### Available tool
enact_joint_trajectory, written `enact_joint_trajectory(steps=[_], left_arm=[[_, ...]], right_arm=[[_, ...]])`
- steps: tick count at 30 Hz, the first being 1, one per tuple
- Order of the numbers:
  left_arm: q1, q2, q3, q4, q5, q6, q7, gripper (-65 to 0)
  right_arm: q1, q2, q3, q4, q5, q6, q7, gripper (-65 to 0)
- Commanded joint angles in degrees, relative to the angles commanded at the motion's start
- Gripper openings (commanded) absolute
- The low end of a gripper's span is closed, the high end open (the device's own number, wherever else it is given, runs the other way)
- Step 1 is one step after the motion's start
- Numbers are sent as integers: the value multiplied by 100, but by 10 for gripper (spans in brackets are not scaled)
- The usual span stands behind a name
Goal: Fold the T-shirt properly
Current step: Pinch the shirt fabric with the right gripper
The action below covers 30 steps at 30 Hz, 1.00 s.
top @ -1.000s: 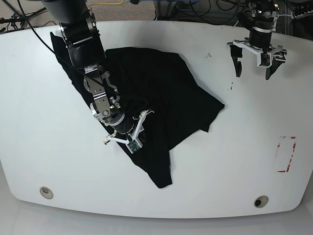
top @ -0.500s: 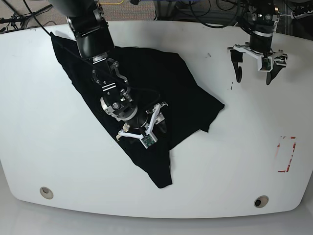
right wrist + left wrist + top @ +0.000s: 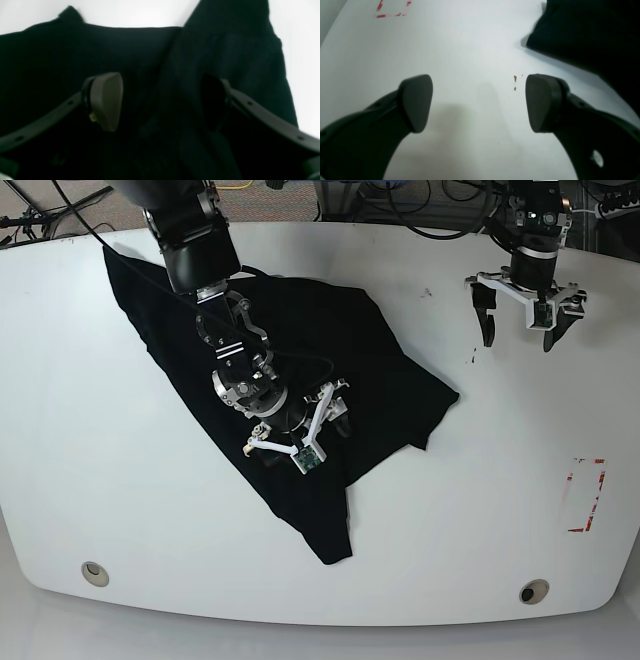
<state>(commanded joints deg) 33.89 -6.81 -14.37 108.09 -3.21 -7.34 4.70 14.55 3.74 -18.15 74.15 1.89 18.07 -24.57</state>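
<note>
t-shirt (image 3: 330,360) crumpled, long axis diagonal, far-left to near-centre

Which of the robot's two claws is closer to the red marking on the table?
The left gripper; it hangs over bare table, up from the red marking. The right gripper is far off, over the T-shirt.

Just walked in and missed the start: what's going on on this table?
A two-armed robot is working on a black T-shirt that lies crumpled and unfolded on the white table. The right pincer is open, low over the middle of the shirt. The left pincer is open over bare table, holding nothing.
</note>
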Motion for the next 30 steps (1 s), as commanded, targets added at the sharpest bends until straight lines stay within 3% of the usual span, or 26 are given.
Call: enact_joint_trajectory(steps=[13, 25, 30], left_arm=[[0, 0, 0, 0, 0, 0, 9, -103], [0, -9, 0, -18, 0, 0, 9, -103], [0, -9, 0, -18, 9, 0, 9, -103]], right_arm=[[0, 79, 9, -571, 26, 0, 527, -208], [-9, 79, 18, -580, 9, 0, 527, -591], [-26, 79, 18, -545, 9, 0, 492, -607]])
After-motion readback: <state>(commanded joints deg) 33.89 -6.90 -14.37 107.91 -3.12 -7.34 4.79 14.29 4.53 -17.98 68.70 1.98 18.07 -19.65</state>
